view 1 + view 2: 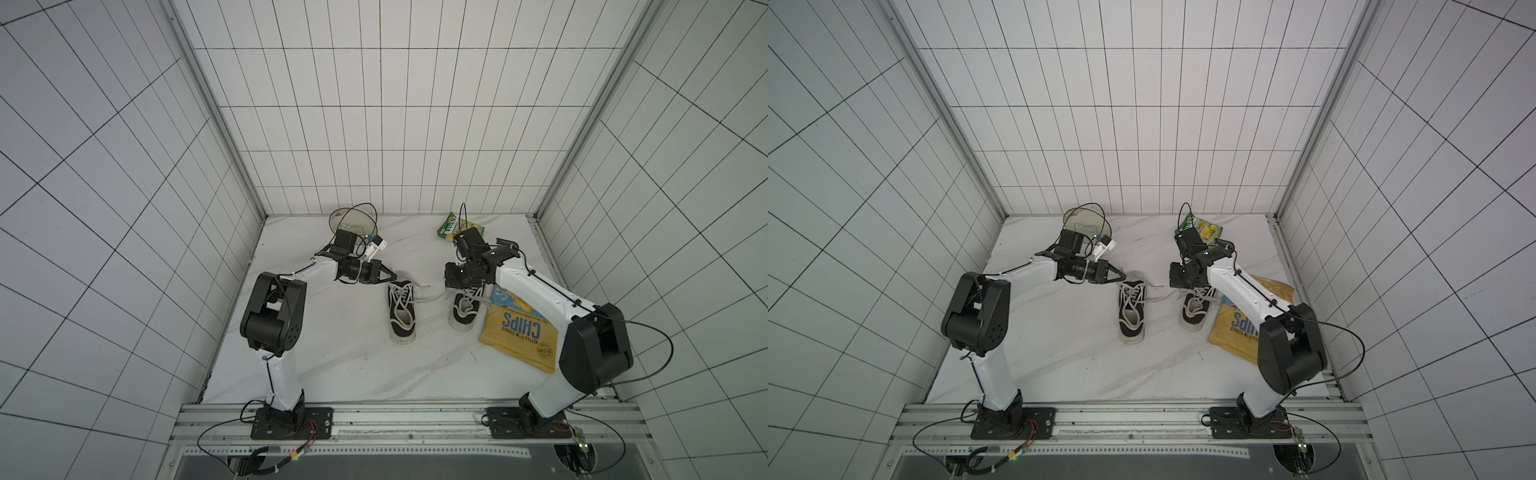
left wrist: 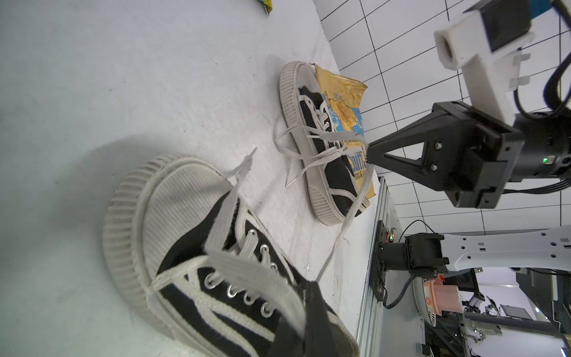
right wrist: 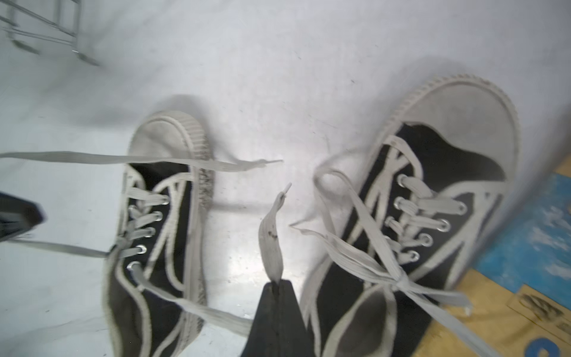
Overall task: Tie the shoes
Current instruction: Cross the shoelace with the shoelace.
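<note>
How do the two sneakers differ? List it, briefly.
The middle shoe is untied, one lace pinched in the left gripper, another lace in the right gripper; the other shoe carries a knot. The middle shoe stands alone on the table; the other shoe sits beside the chips bag. Both are black with white soles, toes toward the back wall.

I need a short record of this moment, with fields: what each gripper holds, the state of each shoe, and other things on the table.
left gripper: shut on one lace of the middle shoe
right gripper: shut on that shoe's other lace
middle shoe: no bow yet
second shoe: laces knotted, beside the chips bag
also there: green packet
</note>
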Robot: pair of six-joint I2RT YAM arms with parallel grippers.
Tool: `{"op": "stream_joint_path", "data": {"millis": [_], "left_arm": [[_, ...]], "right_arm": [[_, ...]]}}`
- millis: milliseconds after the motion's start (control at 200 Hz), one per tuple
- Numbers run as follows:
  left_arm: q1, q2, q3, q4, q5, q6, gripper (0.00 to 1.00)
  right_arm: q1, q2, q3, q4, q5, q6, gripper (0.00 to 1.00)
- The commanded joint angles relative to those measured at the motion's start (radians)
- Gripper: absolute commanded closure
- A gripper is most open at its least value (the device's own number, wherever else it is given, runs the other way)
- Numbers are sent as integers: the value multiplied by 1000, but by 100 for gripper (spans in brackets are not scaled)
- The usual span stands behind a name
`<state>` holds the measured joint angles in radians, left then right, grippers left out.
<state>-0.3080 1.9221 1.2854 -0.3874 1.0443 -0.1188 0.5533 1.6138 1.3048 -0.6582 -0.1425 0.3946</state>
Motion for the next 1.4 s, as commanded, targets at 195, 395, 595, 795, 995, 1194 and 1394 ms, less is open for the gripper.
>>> {"op": "stream_joint_path", "data": {"millis": [195, 395, 595, 795, 995, 1194, 1394], "left_arm": [[-78, 96, 174, -214, 35, 183, 79], [-102, 106, 201, -214, 62, 181, 58], [-139, 107, 235, -205, -27, 176, 51], [-171, 110, 260, -140, -86, 136, 51], [-199, 128, 262, -143, -43, 144, 59], [-215, 130, 265, -142, -3, 150, 80], [-212, 83, 218, -145, 37, 168, 100]], "right_arm": [[-5, 117, 171, 185, -347, -69, 100], [-5, 161, 219, 207, -406, -53, 100], [-15, 160, 222, 207, -443, -27, 100], [-40, 133, 192, 210, -468, -6, 100], [-78, 141, 188, 220, -559, 11, 100], [-113, 172, 178, 220, -646, 22, 100], [-117, 248, 182, 246, -710, 28, 100]]}}
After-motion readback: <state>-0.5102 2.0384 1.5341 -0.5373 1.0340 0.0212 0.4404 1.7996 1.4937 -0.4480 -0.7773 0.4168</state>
